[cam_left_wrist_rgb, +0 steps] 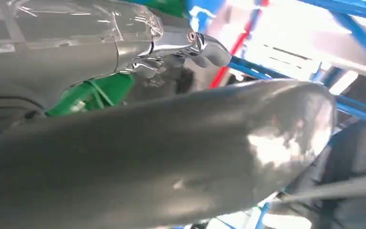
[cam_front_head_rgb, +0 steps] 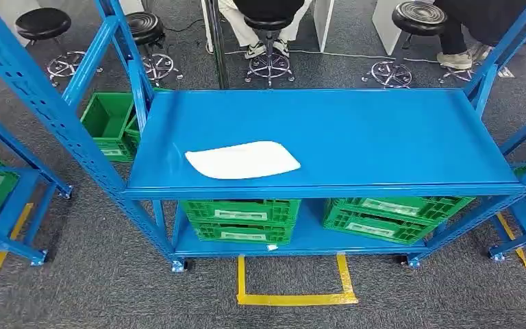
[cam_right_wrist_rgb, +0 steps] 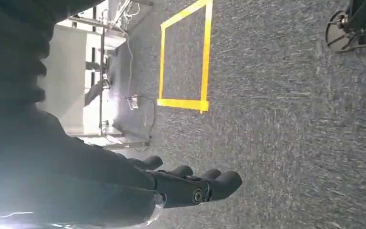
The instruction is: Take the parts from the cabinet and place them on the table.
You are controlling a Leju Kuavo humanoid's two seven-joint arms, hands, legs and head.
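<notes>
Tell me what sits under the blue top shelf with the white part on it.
Under the blue top shelf, the lower shelf holds two stacks of green crates. Their contents are hidden by the top shelf.

Empty right robot hand (cam_right_wrist_rgb: 190, 183) above grey carpet (cam_right_wrist_rgb: 286, 119), yellow tape square (cam_right_wrist_rgb: 186, 57) nearby

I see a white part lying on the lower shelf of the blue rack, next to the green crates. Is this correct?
Not quite. The white part lies on the top shelf of the blue rack, not the lower one. The green crates stand on the lower shelf, beneath it. The head view shows this.
</notes>
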